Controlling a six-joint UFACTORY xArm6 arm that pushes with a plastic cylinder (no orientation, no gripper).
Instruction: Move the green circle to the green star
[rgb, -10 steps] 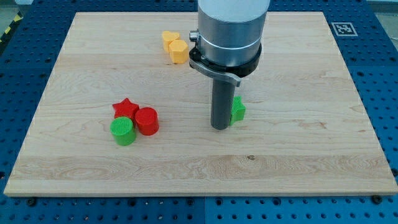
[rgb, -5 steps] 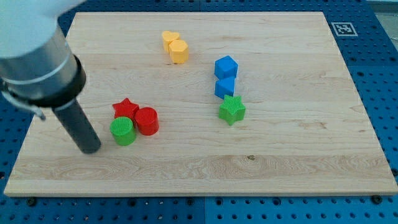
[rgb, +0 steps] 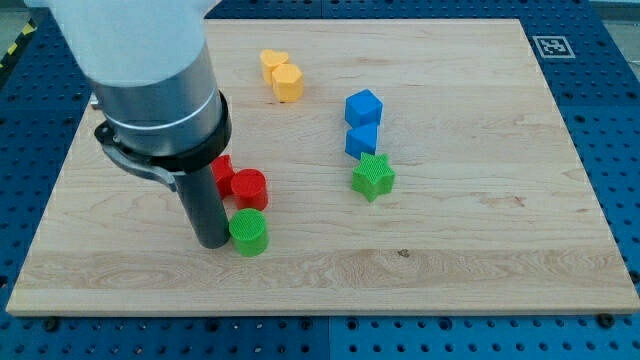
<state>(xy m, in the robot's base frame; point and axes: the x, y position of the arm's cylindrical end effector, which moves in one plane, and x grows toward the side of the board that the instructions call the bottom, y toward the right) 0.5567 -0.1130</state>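
— Where is my tip (rgb: 213, 241) right now?
— Down on the board (rgb: 480, 250), toward the view's lower left. It is a bare rod end, holding nothing, and it presses against the left side of the green circle (rgb: 248, 231).

— So the circle sits just to the view's right of the tip?
— Yes, touching it. The red circle (rgb: 249, 188) stands just above the green one, close but apart, and a red star (rgb: 222, 172) peeks out from behind the rod.

— And the green star (rgb: 373, 177)?
— Well apart, toward the view's right and a little higher than the circle. A blue triangle and a blue cube stack up the board right above it, the lower one touching the star. Two yellow blocks (rgb: 282, 74) sit together near the view's top.
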